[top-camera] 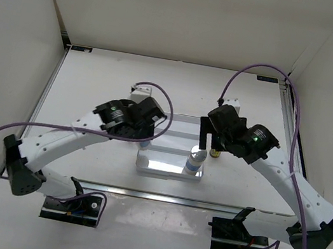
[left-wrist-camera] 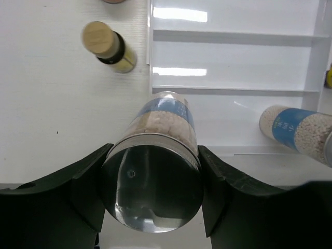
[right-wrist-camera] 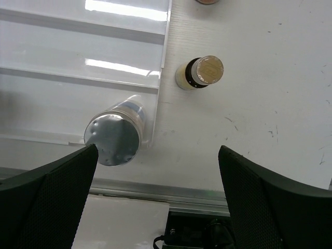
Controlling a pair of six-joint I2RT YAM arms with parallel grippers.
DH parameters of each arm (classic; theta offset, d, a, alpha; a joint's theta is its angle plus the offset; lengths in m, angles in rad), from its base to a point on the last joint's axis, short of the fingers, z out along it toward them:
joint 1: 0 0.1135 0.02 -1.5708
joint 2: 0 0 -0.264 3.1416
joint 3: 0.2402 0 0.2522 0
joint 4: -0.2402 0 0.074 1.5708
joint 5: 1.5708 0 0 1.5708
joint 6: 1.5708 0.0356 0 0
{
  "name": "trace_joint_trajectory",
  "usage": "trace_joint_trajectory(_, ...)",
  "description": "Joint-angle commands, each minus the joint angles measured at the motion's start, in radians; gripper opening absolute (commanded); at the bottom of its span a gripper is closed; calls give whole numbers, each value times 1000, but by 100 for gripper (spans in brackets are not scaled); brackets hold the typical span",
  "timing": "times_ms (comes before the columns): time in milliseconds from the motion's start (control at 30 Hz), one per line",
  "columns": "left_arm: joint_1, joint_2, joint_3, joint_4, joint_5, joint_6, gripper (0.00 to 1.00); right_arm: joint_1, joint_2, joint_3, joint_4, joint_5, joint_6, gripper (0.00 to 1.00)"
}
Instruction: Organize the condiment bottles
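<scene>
Pinching a white bottle point(left-wrist-camera: 163, 119) with a blue label between the left fingers point(left-wrist-camera: 83, 181), near its silver cap, above the near left corner of the stepped tray point(left-wrist-camera: 233, 62). Ahead and left of those fingers, upright on the surface point(left-wrist-camera: 52, 114), a tan-capped condiment bottle. Holding the right fingers point(right-wrist-camera: 46, 192) spread wide apart. Between and slightly ahead of them, nearer the left-hand one, a second white bottle point(right-wrist-camera: 113, 136) upright on the tray's lowest step. Farther ahead, just beside the tray's edge, a second tan-capped condiment bottle.
</scene>
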Motion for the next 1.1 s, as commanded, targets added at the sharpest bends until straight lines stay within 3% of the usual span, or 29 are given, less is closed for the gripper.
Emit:
trace_joint_trajectory(0, -38, 116, 36, 53, -23, 25, 11, -21, -32, 20, -19, 53, 24, 100)
trace_joint_trajectory(367, -38, 261, -23, 168, -9, 34, 11, -39, -75, 42, -73, 94, 33, 100)
trace_joint_trajectory(500, -38, 271, -48, 178, -9, 25, 24, -50, -84, 33, -82, 94, 58, 100)
trace_joint_trajectory(533, -38, 271, -48, 178, -9, 25, 41, -50, -84, 33, -82, 94, 58, 100)
trace_joint_trajectory(600, -38, 271, -57, 178, -9, 25, 62, -50, -84, 20, -82, 106, 73, 100)
trace_joint_trajectory(633, -38, 271, -57, 178, -9, 34, 84, -61, -84, 20, -82, 106, 86, 100)
trace_joint_trajectory(700, -38, 259, -48, 178, 0, 48, 97, -87, -49, 57, -82, 96, 77, 100)
trace_joint_trajectory(767, -38, 245, -28, 178, 0, 62, 100, -122, 4, 89, -82, 96, 46, 100)
trace_joint_trajectory(900, -38, 224, 151, 46, -43, 95, 100, -210, 89, 154, -105, 37, -3, 100)
trace_joint_trajectory(1067, 5, 158, 349, -84, -66, 167, 100, -311, 201, 175, -62, -130, -74, 100)
